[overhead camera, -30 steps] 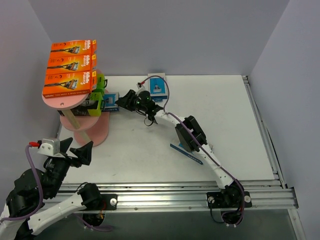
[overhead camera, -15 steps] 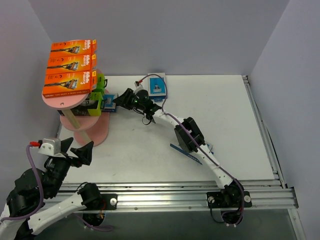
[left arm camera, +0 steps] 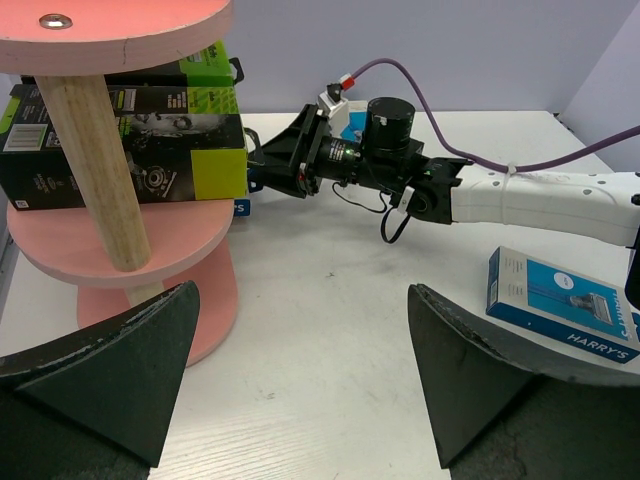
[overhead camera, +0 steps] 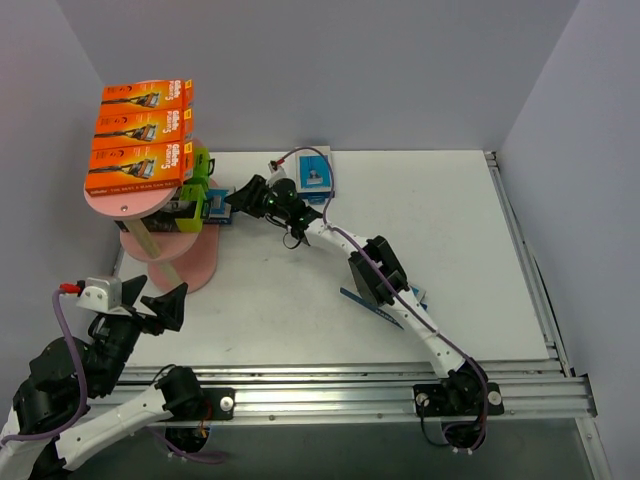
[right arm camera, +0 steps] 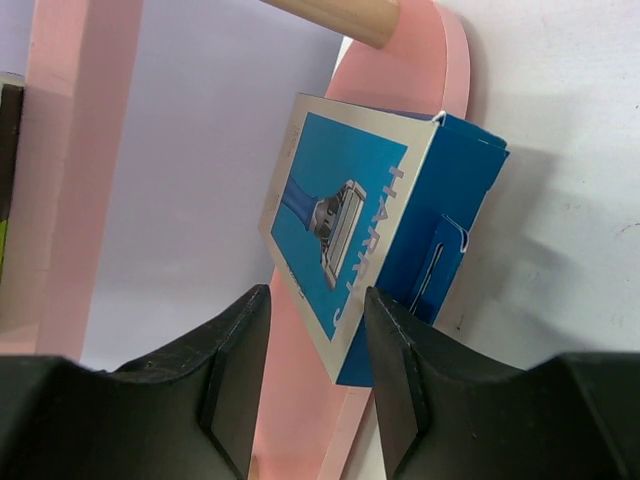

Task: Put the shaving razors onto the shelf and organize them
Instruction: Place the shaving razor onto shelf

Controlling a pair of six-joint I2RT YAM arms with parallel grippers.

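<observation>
Right arm is reaching across the table [overhead camera: 450, 230] toward the shelf [overhead camera: 120, 207]. The right gripper [right arm camera: 316, 320] is partly open just in front of a blue Harry's razor pack [right arm camera: 340, 215], printed side facing the wrist camera.

This pack is sitting at the shelf's right side, below the middle board and the black-and-lime packs [left arm camera: 150, 150]. In the wrist view it is overlapping a pink board rim. Whether it is resting on the board or only leaning on the edge, I cannot tell.

Shelf contents:
- Three orange packs [overhead camera: 140, 125] are lying flat in a row on the top board, print up.
- The black-and-lime packs are standing on the middle board, behind the wooden post [left arm camera: 100, 170] as the left wrist camera is seeing them.

Packs lying loose on the table:
- A second blue pack [left arm camera: 560, 300] is lying flat near the right arm's forearm, partly under it in the top view.
- A third blue pack [overhead camera: 315, 172] is lying near the far wall, just behind the right wrist.

Left arm is sitting folded at the near left corner, well apart from the shelf. The left gripper [left arm camera: 300, 300] is standing with its fingers spread wide and nothing between them, pointing toward the shelf base.
</observation>
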